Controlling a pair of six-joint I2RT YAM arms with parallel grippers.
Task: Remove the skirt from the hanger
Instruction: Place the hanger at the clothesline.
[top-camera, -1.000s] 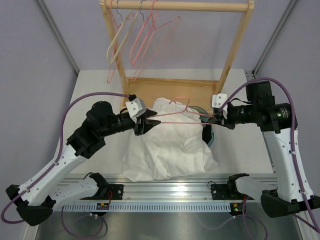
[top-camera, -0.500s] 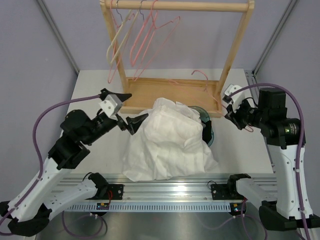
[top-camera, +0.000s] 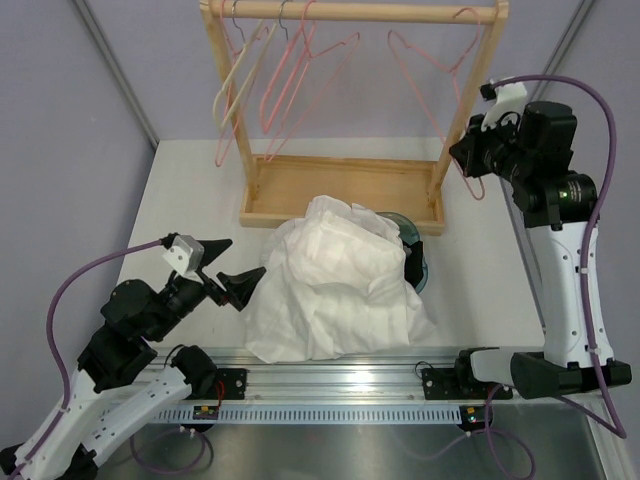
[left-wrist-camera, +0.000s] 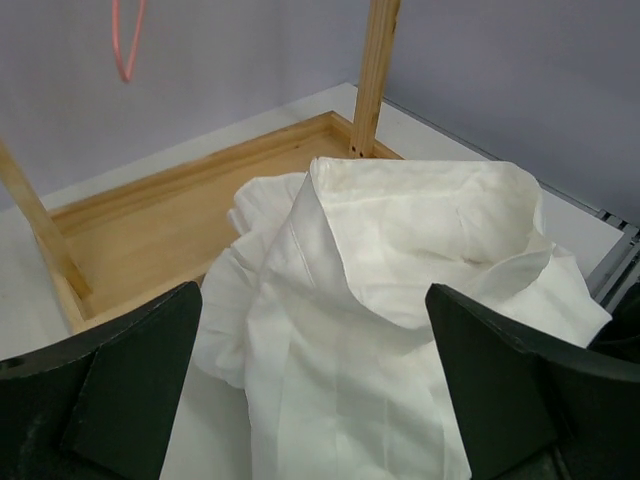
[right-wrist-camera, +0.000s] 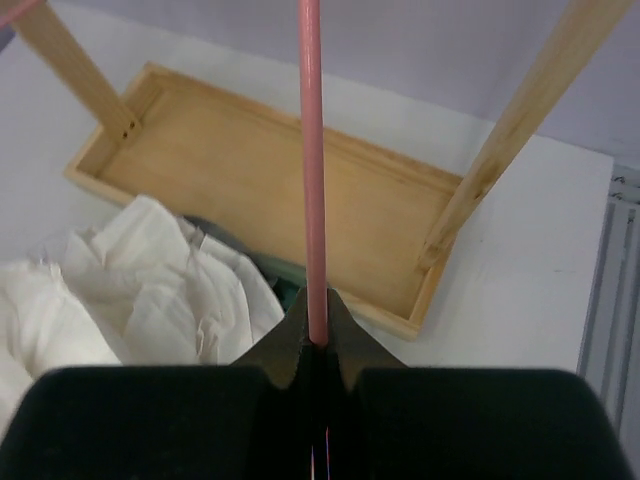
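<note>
Your right gripper is pinched on the thin pink wire hanger, high beside the wooden rack's top rail. Your left gripper stands wide and empty, just left of the crumpled white fabric skirt. The skirt is heaped on the white table before the rack.

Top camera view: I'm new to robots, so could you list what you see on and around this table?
Surface: white table, with a wooden rack on it.
Job's things: white skirt crumpled on the table, off the pink hanger, which the right gripper holds near the rack's rail.
Clutter: teal tub partly under the skirt; spare hangers on the rail.
Grippers: left gripper open, empty; right gripper jaws shut on the hanger.
Cables: purple cables along both arms.
Surroundings: plain walls, metal rails along the table's front and sides.
</note>
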